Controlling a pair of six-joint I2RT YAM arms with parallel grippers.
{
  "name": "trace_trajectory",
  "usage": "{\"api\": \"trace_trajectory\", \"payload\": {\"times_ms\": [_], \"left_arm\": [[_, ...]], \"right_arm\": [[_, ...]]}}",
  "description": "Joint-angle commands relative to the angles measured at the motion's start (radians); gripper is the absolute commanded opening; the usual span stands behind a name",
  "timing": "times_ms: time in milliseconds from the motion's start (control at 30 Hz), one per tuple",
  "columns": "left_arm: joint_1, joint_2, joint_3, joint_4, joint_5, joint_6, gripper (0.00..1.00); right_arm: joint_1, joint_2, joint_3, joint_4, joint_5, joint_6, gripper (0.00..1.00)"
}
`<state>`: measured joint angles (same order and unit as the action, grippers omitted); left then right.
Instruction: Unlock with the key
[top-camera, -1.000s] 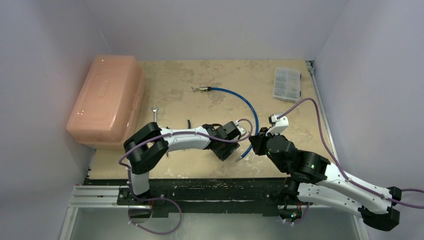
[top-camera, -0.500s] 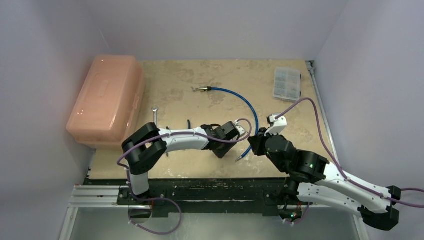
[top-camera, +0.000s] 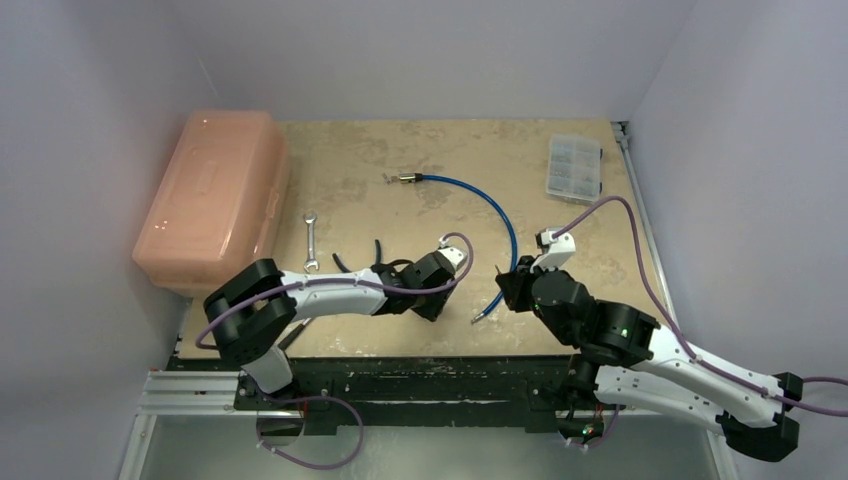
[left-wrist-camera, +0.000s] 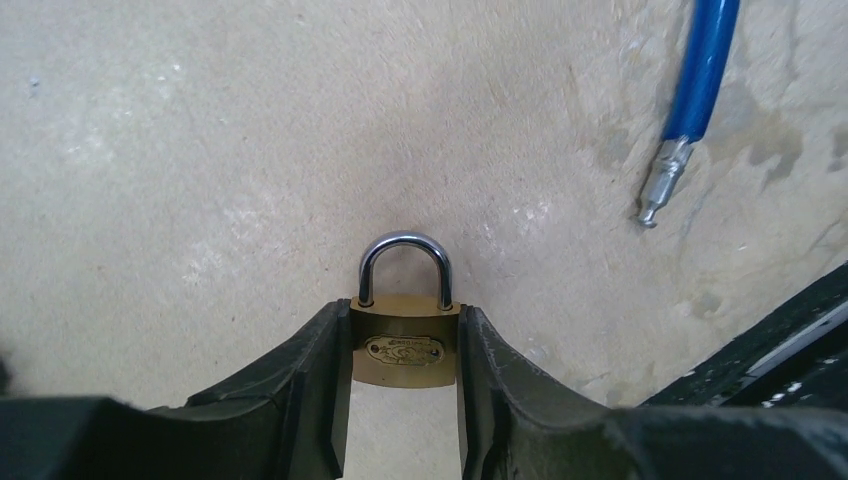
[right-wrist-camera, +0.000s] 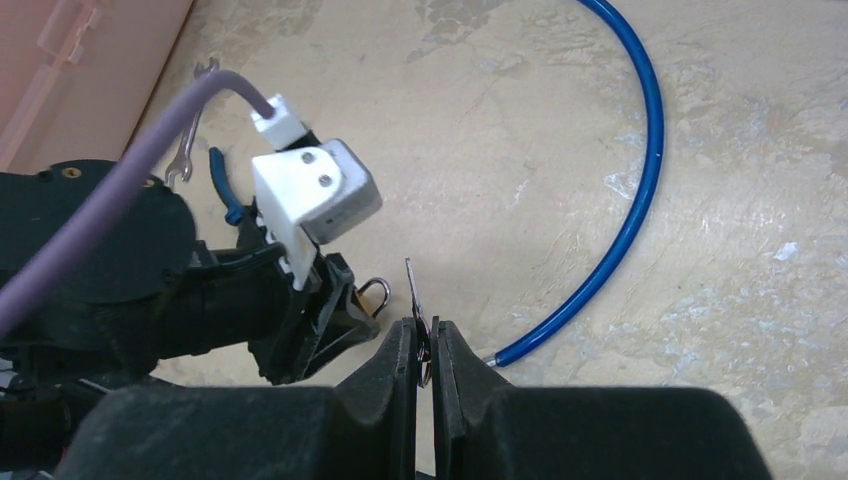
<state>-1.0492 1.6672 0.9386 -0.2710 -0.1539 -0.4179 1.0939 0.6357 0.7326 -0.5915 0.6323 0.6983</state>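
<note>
Brass: held the padlock (left-wrist-camera: 403, 358) tight in left gripper (left-wrist-camera: 403, 335), shackle (left-wrist-camera: 403, 240) closed. Pinched thin key (right-wrist-camera: 414, 295) in right gripper (right-wrist-camera: 424, 345), just right of the padlock, not touching. Probably approached insertion; needed next to align blade with unseen keyhole.

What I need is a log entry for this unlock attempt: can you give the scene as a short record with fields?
left gripper: shut on the brass padlock, clamped across its body
padlock shackle: closed, pointing away from the wrist
right gripper: shut on the key, blade sticking out past the fingertips
key and padlock: apart, key not inserted
blue hose: curved on the table, one metal tip near the padlock, not touching
open-end wrench: beside the pink plastic box
parts organizer: far right corner
</note>
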Motion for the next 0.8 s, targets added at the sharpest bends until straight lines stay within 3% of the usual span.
{"api": "trace_trajectory", "payload": {"times_ms": [0,267,767], "left_arm": [[0.005,-0.138,-0.053,0.144,-0.072,-0.128,0.0],[0.02,-0.408,-0.291,0.442,-0.107,-0.236,0.0],[0.04,-0.632,-0.373,0.503,-0.179,-0.482,0.0]], "right_arm": [[0.003,-0.014,0.016,0.007,-0.008,0.022,0.0],[0.003,-0.009,0.015,0.029,-0.015,0.028,0.0],[0.003,0.018,-0.008,0.069,-0.026,0.046,0.0]]}}
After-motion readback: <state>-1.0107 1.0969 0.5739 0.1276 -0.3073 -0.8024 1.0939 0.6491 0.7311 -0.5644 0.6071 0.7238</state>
